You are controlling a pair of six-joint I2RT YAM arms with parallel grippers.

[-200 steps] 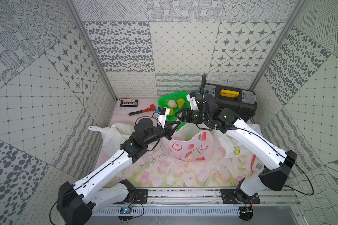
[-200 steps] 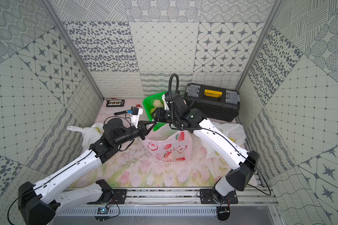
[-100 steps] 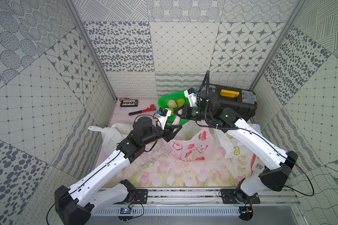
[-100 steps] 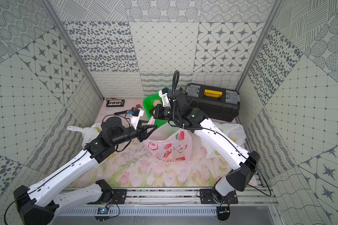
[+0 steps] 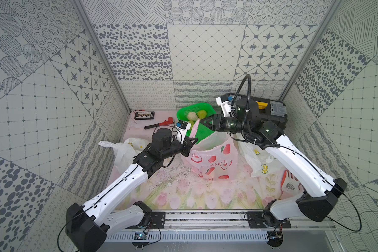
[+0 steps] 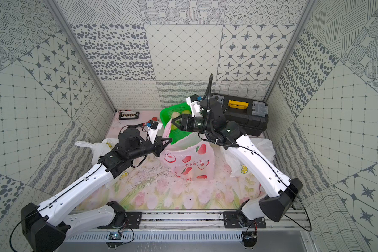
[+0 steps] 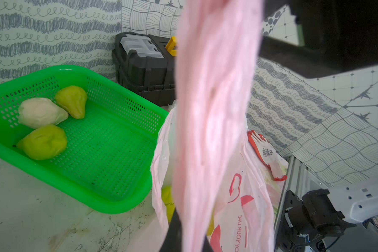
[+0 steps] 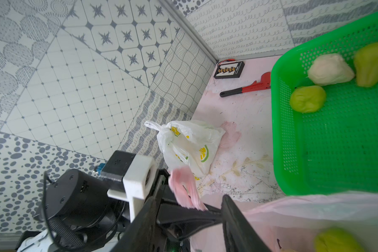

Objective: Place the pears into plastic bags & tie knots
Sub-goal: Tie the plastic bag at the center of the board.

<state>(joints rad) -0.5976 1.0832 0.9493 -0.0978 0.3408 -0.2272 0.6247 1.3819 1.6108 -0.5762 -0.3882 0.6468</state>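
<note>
Pinching one handle of the thin pink plastic bag with red prints point(image 5: 214, 159) in the pressed-together left gripper point(image 5: 194, 141), with the right gripper point(image 5: 202, 122) spread. Stands mid-desk, before the green mesh basket point(image 5: 192, 104). Soft, light, slippery: grab the other handle.

Patterned grey-and-white walls point(image 5: 194, 54) enclose a pink floral floor covering point(image 5: 183, 192), seemingly a printed cloth, evenly lit.

Left arm point(image 5: 122, 185) and right arm point(image 5: 299, 165): glossy white shells, black joints, thin black cables along the links. Left claw point(image 5: 194, 141) and right claw point(image 5: 203, 122) are black, under white camera brackets point(image 5: 224, 107); a ribbed black hose point(image 5: 250, 89) tops the right wrist.
</note>
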